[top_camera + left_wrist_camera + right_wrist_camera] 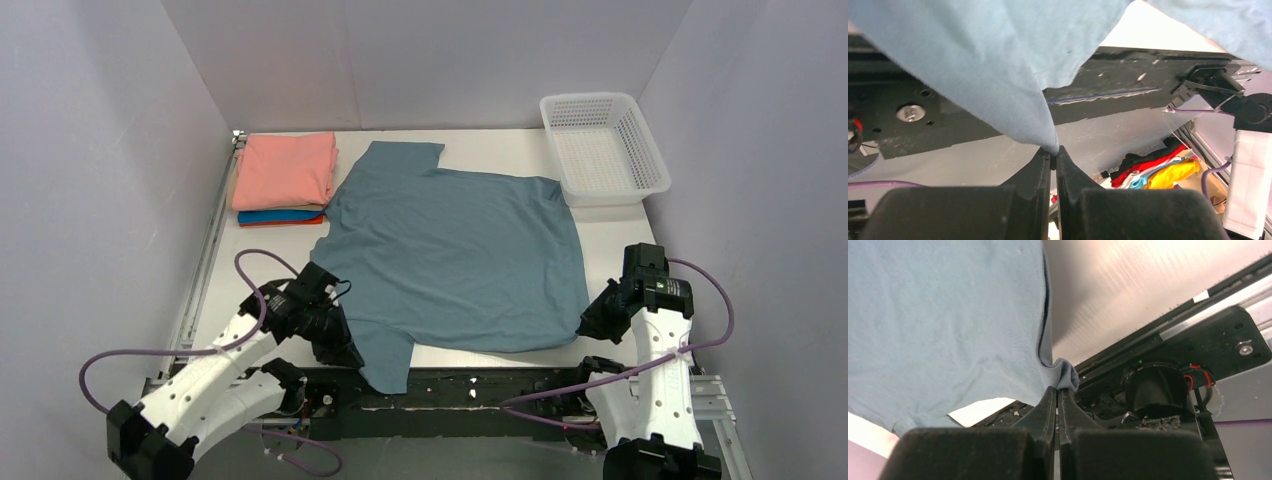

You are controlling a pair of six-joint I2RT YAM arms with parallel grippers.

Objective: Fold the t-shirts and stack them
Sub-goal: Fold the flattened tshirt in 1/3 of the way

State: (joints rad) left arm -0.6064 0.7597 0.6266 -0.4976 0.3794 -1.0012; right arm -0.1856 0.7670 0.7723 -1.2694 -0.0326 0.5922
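Note:
The large dusty blue-grey t-shirt lies spread flat across the middle of the table, one sleeve hanging over the near edge. My left gripper is shut on its near left edge; the cloth rises from the pinched fingertips. My right gripper is shut on its near right corner, and a small fold of the cloth pokes above the fingertips. A folded stack sits at the back left: the salmon-pink shirt on top, bright blue and orange edges beneath it.
A white plastic mesh basket stands at the back right corner. Grey walls close the table on three sides. The black frame rail runs along the near edge. Colourful cloths lie below the table, off it.

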